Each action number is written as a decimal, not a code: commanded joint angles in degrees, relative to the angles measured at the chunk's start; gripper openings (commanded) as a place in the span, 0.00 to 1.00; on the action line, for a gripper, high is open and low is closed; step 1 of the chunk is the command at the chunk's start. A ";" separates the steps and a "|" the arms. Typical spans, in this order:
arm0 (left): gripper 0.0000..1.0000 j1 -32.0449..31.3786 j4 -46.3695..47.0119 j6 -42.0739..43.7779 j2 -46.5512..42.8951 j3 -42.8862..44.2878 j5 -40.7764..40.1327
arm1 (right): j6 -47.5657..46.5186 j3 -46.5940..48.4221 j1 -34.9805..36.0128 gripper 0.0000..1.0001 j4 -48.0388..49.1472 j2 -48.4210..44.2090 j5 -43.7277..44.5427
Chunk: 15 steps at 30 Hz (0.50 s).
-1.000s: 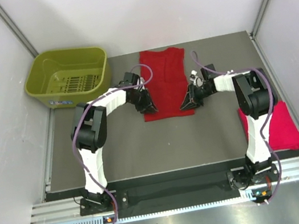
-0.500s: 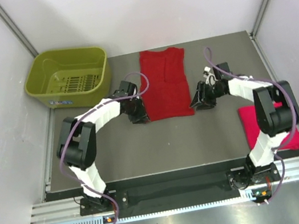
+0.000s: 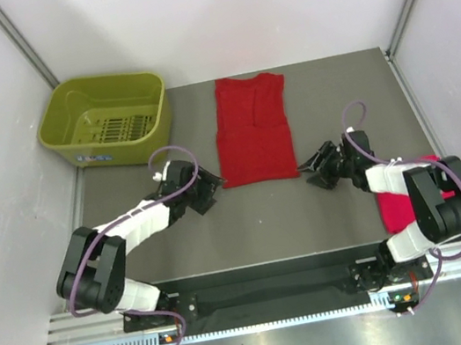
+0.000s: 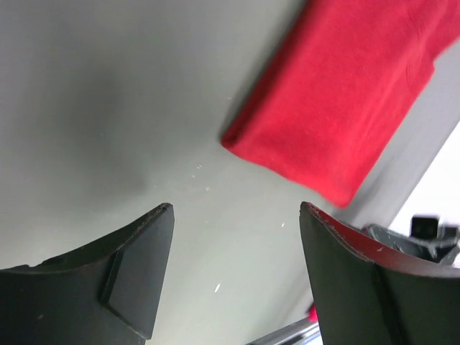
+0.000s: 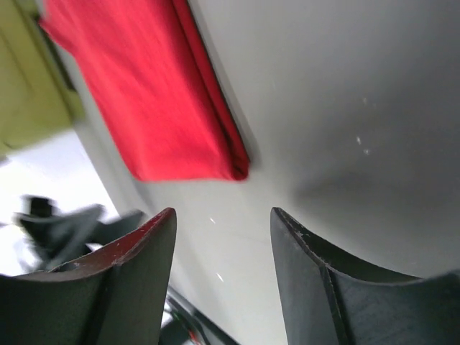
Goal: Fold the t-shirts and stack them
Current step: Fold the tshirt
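The deep red t-shirt (image 3: 251,128) lies flat on the grey table at the back centre, folded into a long narrow strip. My left gripper (image 3: 208,196) is open and empty, low over the table just left of the shirt's near left corner; the left wrist view shows that corner (image 4: 338,93) ahead of the gripper (image 4: 237,212). My right gripper (image 3: 311,164) is open and empty, just right of the near right corner; the right wrist view shows the corner (image 5: 151,100) beyond the gripper (image 5: 223,215). The pinkish red t-shirt (image 3: 391,208) lies folded at the right edge, partly hidden by my right arm.
An olive-green plastic basket (image 3: 156,127) stands at the back left corner, on the grey table; it also shows in the right wrist view (image 5: 29,93). White walls enclose the table on three sides.
Both grippers have drawn back from the deep red shirt's near corners toward the near edge and outward. The shirt lies flat where it was.
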 commanded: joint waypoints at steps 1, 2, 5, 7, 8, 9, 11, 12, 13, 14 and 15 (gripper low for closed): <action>0.74 -0.76 12.14 -10.35 0.67 -0.88 -5.22 | 7.39 -1.43 0.80 0.55 10.01 -2.49 6.85; 0.73 -0.77 12.13 -11.32 0.67 -0.97 -6.20 | 7.40 -1.96 0.89 0.55 10.70 -2.49 7.56; 0.70 -0.94 14.68 -16.42 1.89 -2.72 -8.15 | 10.65 -3.90 2.03 0.53 12.73 -1.09 9.49; 0.68 -0.94 15.03 -18.88 3.65 -2.90 -8.50 | 12.14 -4.34 2.91 0.52 14.13 0.75 10.12; 0.67 -1.03 15.21 -19.41 4.18 -2.99 -8.50 | 13.11 -4.34 3.17 0.51 14.57 1.37 9.86; 0.66 -1.12 15.73 -20.12 5.05 -3.08 -8.33 | 13.72 -4.34 3.52 0.50 14.49 1.82 9.68; 0.65 -1.12 16.09 -21.09 6.03 -2.64 -7.88 | 15.56 -4.95 4.49 0.50 14.49 1.21 10.89; 0.64 -1.12 16.44 -21.00 7.07 -2.46 -7.88 | 15.58 -5.39 4.76 0.50 14.40 0.77 11.95; 0.64 -1.03 16.53 -20.74 7.69 -2.11 -7.80 | 15.49 -5.39 5.28 0.50 14.49 0.33 12.66; 0.63 -1.12 16.61 -20.74 8.22 -1.68 -7.54 | 15.14 -5.22 5.29 0.50 14.49 0.67 13.19; 0.63 -1.12 17.05 -21.00 9.36 -1.67 -7.45 | 14.88 -4.52 5.46 0.50 13.88 1.20 13.19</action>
